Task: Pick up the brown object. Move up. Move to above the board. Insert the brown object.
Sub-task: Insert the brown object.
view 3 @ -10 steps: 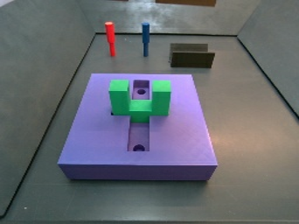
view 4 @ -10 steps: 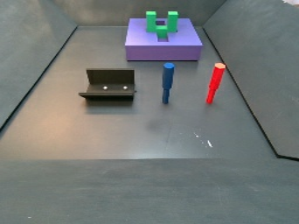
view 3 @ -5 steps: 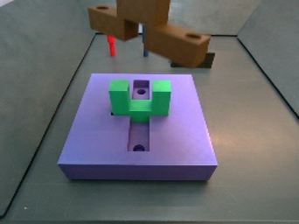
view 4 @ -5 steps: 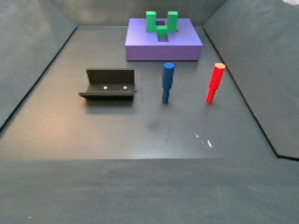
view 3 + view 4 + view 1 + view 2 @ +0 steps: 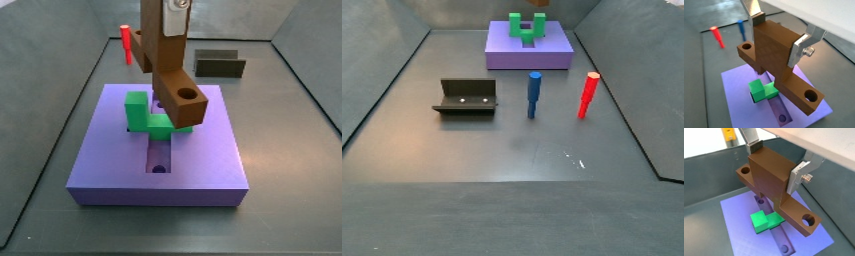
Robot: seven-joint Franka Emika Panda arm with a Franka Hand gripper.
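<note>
My gripper is shut on the brown object, a reddish-brown bar with a round hole at its near end. It hangs above the lavender board, over the green U-shaped block. In both wrist views the silver fingers clamp the raised middle of the brown object, and the gripper stands over the green block and the board with its central groove. In a side view the board lies at the far end.
A red peg and a blue peg stand upright beyond the board. The dark fixture sits on the floor near them. Grey walls enclose the floor. A yellow thing shows at the edge.
The gripper with the brown object came into a side view from the top back, then moved forward and down until it hangs over the board's green block.
</note>
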